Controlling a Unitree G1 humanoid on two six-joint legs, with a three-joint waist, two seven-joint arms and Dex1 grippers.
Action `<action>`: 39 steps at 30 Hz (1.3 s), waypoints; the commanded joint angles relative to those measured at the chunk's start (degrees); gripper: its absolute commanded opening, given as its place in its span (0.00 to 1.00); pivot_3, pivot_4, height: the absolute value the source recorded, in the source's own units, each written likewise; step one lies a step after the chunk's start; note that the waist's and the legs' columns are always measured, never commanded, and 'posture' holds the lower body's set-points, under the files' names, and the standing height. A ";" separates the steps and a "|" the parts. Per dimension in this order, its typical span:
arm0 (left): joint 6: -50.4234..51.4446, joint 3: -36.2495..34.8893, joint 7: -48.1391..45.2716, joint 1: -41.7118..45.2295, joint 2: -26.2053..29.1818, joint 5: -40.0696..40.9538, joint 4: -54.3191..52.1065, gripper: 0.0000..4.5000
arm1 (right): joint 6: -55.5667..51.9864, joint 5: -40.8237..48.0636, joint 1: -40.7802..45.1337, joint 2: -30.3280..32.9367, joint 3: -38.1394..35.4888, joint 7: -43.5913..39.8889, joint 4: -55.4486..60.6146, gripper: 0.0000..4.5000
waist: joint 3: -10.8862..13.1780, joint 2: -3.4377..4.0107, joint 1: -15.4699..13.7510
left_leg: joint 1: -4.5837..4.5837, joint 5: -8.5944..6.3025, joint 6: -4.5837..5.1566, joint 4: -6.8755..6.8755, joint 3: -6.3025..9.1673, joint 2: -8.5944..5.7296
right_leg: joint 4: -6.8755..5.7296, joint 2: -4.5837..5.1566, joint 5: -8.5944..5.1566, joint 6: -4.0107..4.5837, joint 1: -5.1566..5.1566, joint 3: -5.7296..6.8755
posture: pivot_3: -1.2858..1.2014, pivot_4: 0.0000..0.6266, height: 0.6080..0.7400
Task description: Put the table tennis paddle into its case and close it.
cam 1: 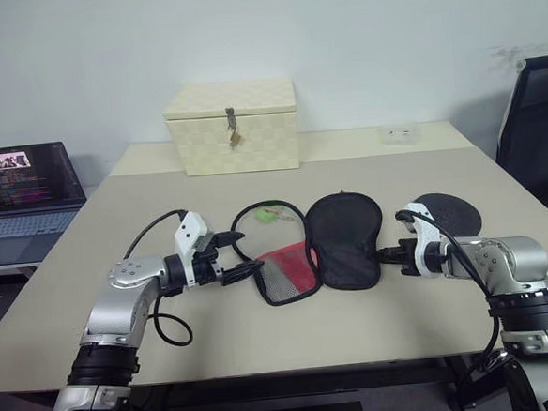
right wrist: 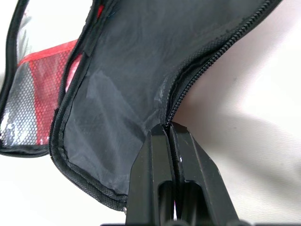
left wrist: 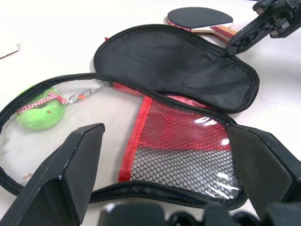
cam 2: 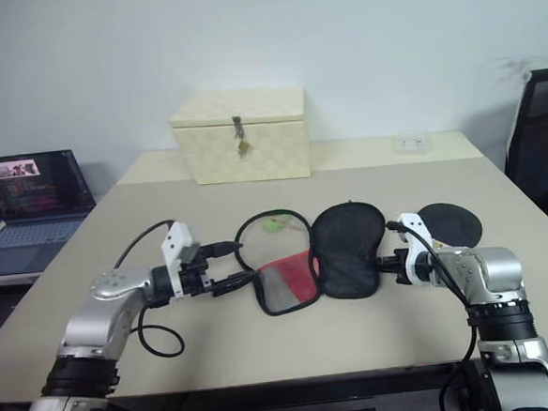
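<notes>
Right wrist view: right tool [right wrist: 171, 129] closed tight on the zipper edge of the case [cam 1: 344, 240]; the pinch holds the black flap spread open beside the red mesh half [cam 1: 288, 272], presumably so the case can receive the bat.
Paddle: table tennis paddle [cam 1: 449, 214] flat on the surface [cam 1: 265, 342], just beyond the right tool, outside the case.
Left tool: left tool [cam 1: 247, 268] at the mesh half's edge; fingers wide apart, holding nothing.
Surroundings: green charm [left wrist: 41, 112] on the clear panel; cream box [cam 1: 233, 126] behind; laptop [cam 1: 24, 199] far left.
Obstruction: none over the opening; the charm may snag the zipper.
</notes>
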State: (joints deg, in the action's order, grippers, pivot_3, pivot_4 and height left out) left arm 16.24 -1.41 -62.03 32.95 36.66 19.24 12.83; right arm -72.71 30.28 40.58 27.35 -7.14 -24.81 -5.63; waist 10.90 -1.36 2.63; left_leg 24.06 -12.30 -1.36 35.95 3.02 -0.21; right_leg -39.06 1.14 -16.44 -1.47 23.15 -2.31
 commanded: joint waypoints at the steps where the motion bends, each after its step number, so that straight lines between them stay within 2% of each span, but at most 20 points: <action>1: -0.91 -0.34 -0.41 1.28 -0.09 0.32 -1.05 1.00 | 3.04 -1.11 0.47 -0.03 -1.13 0.73 0.70 0.09 | 0.00 0.00 0.00 | 0.00 0.00 0.00 0.00 0.00 0.00 | 0.00 0.00 0.00 0.00 0.00 0.00 | 0.52 0.24 1.00; 2: -0.79 -0.46 -0.42 1.15 -0.13 0.47 -1.33 1.00 | 3.76 -1.39 0.44 0.29 -1.23 0.67 0.79 0.13 | 0.00 0.00 -0.01 | 0.00 0.00 0.00 0.00 0.00 0.00 | -0.01 0.00 0.00 0.00 0.00 0.00 | 0.52 0.24 1.00; 5: -0.49 -0.59 -0.31 0.73 -0.32 0.72 -2.12 1.00 | 5.74 -2.05 0.20 2.21 -1.25 -0.44 2.47 0.37 | 0.00 0.00 -0.09 | 0.00 0.00 0.00 0.01 0.01 -0.01 | -0.01 0.00 0.00 0.00 0.00 0.01 | 0.52 0.24 1.00; 9: -0.38 -0.72 -0.16 0.41 -0.59 0.86 -2.53 1.00 | 6.43 -2.25 1.01 4.15 -5.35 1.31 3.59 0.68 | 0.00 0.00 -0.16 | 0.01 0.00 0.00 0.01 0.01 -0.03 | 0.00 0.00 0.01 -0.01 0.00 0.01 | 0.52 0.24 1.00; 12: -0.59 -0.54 -0.18 0.75 -0.98 0.76 -2.11 1.00 | 7.16 -4.14 0.54 4.66 -7.55 5.25 3.77 0.91 | 0.00 0.00 -0.23 | 0.00 0.00 0.00 0.02 0.01 -0.02 | -0.01 0.00 0.01 -0.01 0.00 0.00 | 0.52 0.24 1.00; 13: -0.76 -0.40 -0.28 1.01 -1.22 0.70 -1.81 1.00 | 7.88 -6.28 0.09 4.06 -8.43 9.02 3.61 0.97 | 0.00 0.00 -0.23 | 0.00 0.00 0.00 0.02 0.00 -0.02 | -0.02 0.00 0.01 -0.01 0.00 0.00 | 0.52 0.24 1.00; 16: -1.55 0.15 -0.64 2.33 -2.07 0.18 -0.37 1.00 | 8.03 -10.11 -1.64 0.79 -11.07 17.74 4.25 1.00 | -0.01 -0.01 -0.34 | 0.00 0.00 0.00 0.04 0.00 -0.01 | -0.04 0.01 0.01 -0.01 0.00 -0.01 | 0.52 0.24 1.00; 23: -3.45 1.16 -1.54 5.27 -3.48 -0.88 3.13 1.00 | 9.33 -13.38 -3.43 -5.72 -13.49 25.73 5.31 1.00 | -0.01 -0.01 -0.25 | -0.01 0.01 0.00 0.05 -0.09 -0.01 | -0.10 -0.02 0.01 -0.01 0.02 -0.07 | 0.52 0.24 1.00; 28: -4.24 0.93 -1.76 5.54 -3.45 -1.19 3.93 1.00 | 11.55 -14.52 -3.70 -7.87 -12.67 26.84 3.11 1.00 | -0.01 -0.01 -0.25 | -0.01 0.01 0.00 0.05 -0.09 -0.02 | -0.10 -0.03 0.01 -0.02 0.02 -0.06 | 0.52 0.24 1.00; 39: -4.29 0.04 -0.94 4.23 -2.77 -1.22 2.70 1.00 | 12.61 -16.15 -3.31 -7.76 -8.73 24.09 -1.14 1.00 | -0.01 -0.01 -0.23 | -0.02 0.01 0.00 0.06 -0.09 -0.03 | -0.13 -0.05 0.02 -0.02 0.02 -0.06 | 0.52 0.24 1.00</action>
State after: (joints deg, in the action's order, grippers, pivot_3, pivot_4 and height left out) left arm 12.85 -0.21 -63.11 36.82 33.03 17.73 17.64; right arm -60.61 14.48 36.64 19.25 -16.53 -0.03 -7.08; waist 10.88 -1.37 2.41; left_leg 24.04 -12.29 -1.36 36.03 2.93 -0.24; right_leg -39.21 1.09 -16.42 -1.50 23.16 -2.37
